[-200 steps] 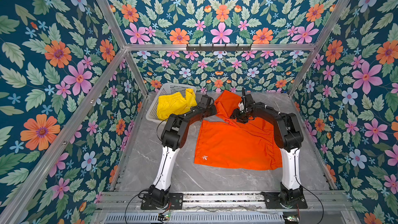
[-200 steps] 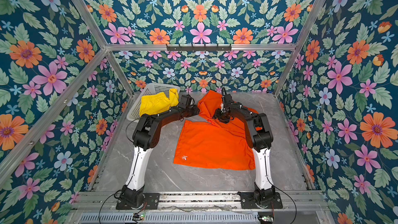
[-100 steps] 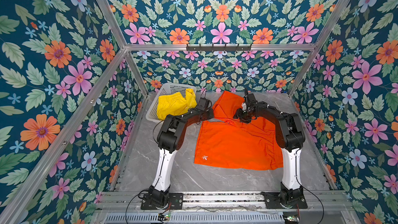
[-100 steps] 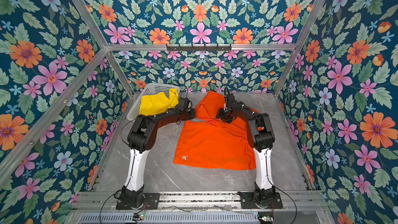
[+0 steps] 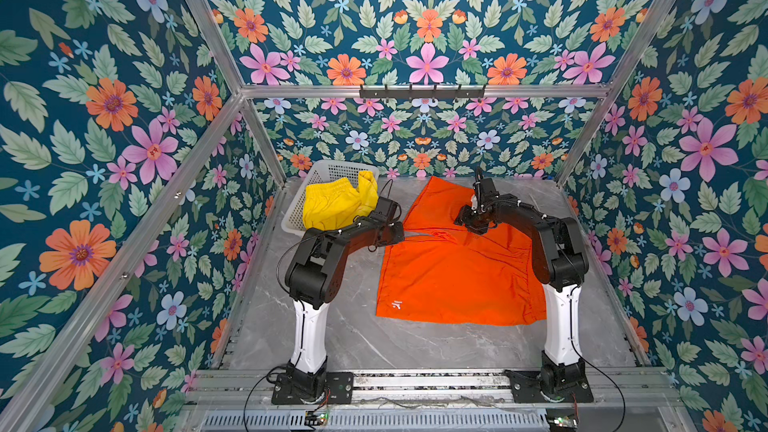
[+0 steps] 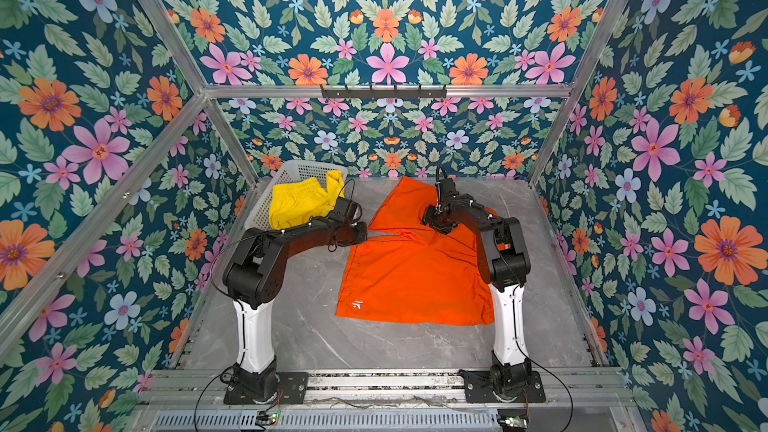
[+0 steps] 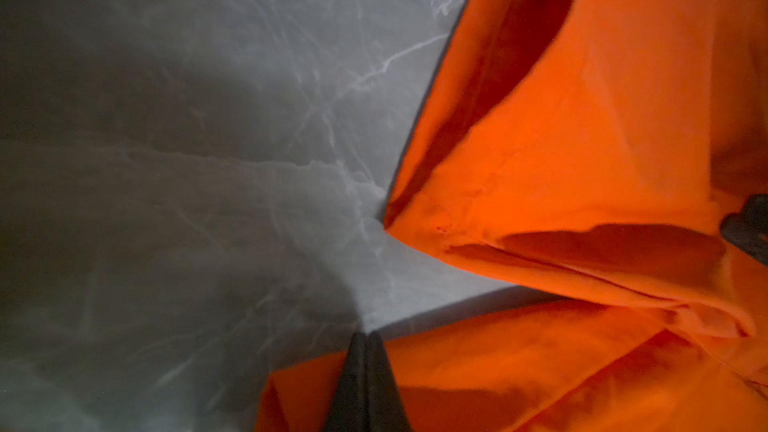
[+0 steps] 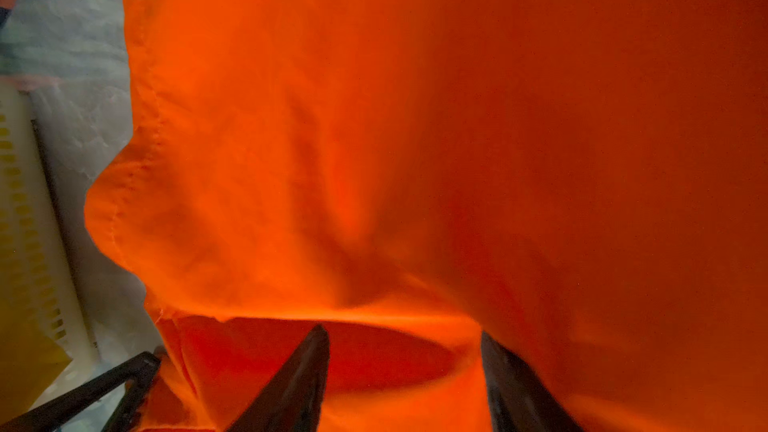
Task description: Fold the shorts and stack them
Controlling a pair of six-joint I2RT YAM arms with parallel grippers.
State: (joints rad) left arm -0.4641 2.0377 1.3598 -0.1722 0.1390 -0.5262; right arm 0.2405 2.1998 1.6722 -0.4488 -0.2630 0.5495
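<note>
On the right half of the table (image 5: 353, 338), the orange shorts (image 5: 453, 276) lay spread with legs pointing left; the yellow shorts (image 5: 336, 205) sat in the far-left basket (image 5: 328, 168). At the left hem, the left gripper (image 7: 365, 336) was pinched on cloth. Just right of it, the right gripper (image 8: 403, 334) hung with jaws apart over the far leg.

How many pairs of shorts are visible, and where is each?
2: orange shorts spread on the table, yellow shorts in the white basket. More may be hidden in the basket.
</note>
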